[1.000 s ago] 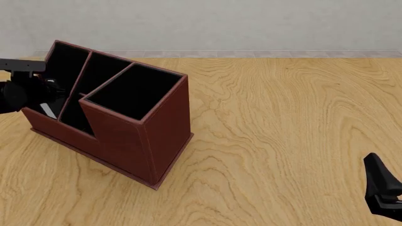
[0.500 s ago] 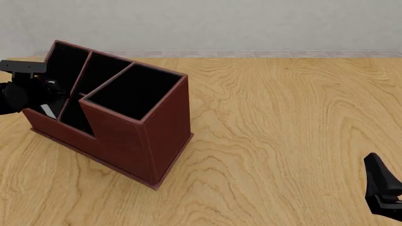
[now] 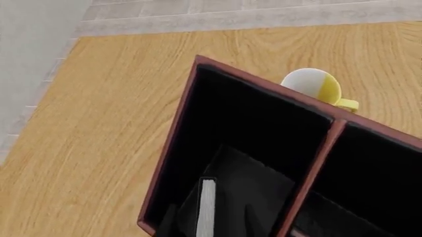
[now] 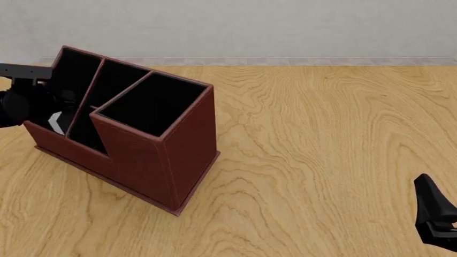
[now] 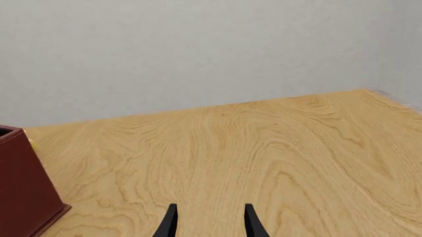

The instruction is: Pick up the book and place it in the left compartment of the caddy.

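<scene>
In the left wrist view, I'm holding the book [image 3: 207, 207] between my left end effector [image 3: 209, 222] fingers, page edges running lengthwise down the caddy [image 3: 173, 148]'s left compartment [image 3: 257, 123]. In the front view, it's sitting inside that slot. In the right wrist view, my right end effector [image 5: 208, 222] is idling half-open, empty, far off.

Warm wood, dark red-brown leather look, black and pale grey

The bench [image 4: 321, 160] is light honey-yellow wood with darker brown swirling grain. The caddy [image 4: 182, 155] is dark reddish-brown outside with a fine leather-like texture, and its left compartment [image 3: 244, 123] is lined plain black, as are the other sections. The book [image 3: 207, 207] shows a black cover and a white strip of page edges. A cup [image 3: 311, 86] behind the caddy is white on one side and yellow on the other, with a yellow handle. The left gripper [image 4: 53, 115] and right gripper [image 5: 207, 222] are black. The wall [image 5: 197, 49] is flat pale grey, and the floor [image 3: 231, 12] beyond the bench is light grey tile.
</scene>
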